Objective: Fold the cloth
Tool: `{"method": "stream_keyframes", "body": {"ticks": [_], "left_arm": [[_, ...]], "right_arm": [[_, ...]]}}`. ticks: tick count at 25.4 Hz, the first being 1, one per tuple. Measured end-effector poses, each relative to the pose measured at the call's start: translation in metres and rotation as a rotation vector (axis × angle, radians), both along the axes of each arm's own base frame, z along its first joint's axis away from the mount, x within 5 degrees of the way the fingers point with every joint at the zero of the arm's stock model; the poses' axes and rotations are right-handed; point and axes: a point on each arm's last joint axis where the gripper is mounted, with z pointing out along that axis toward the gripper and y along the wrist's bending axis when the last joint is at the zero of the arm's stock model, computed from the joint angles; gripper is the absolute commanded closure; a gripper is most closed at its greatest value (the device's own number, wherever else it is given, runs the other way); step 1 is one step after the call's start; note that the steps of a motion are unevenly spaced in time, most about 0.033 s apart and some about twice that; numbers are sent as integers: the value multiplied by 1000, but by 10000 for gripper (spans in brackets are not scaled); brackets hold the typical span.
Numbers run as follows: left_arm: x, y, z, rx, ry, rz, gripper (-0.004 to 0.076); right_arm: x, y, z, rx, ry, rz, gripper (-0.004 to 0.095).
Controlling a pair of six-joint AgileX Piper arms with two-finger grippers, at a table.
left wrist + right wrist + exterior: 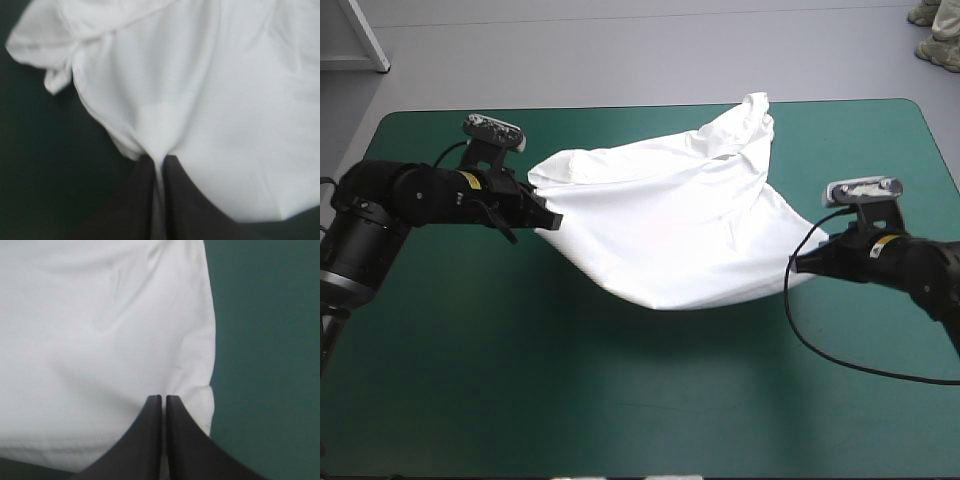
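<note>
T-shirt: we see the white, short-sleeved fabric T-shirt (670, 220) opened out as a wide, rumpled sheet over the middle of the table, stretched between the two arms.
Shape: its near edge sags in a long curve toward the table's near edge, and a bunched fold rises to a peak toward the far edge.
Contact: we cannot tell how much of the cloth rests on the cover and how much hangs free.
Left end effector: the left end effector (552, 220), two broad black fin-shaped fingers, pinches the T-shirt at its left edge. In its wrist view we see the fingers all but pressed together, with a narrow strip of white cloth between them.
Right end effector: the right end effector (798, 263), of the same black fin-shaped build, pinches the T-shirt's right corner. In its wrist view we see the fingers nearly meeting on the cloth, close to a stitched hem.
Table: the table with the teal-green cover (620, 400) shows on every side of the T-shirt, widest toward the near edge.
</note>
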Motion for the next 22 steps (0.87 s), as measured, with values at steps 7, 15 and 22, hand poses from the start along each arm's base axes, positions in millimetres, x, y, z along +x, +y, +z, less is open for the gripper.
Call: {"method": "stream_keyframes", "body": {"ticks": [7,15,22], "left_arm": [[-21,6,87,-64,-224,-16,705],[-83,28,182,-119,-524,-16,705],[-139,49,231,-193,-776,27,705]], "right_arm": [[-15,-2,126,29,-344,27,925],[-75,-12,243,58,-759,36,925],[-149,-23,303,73,-1075,48,925]]}}
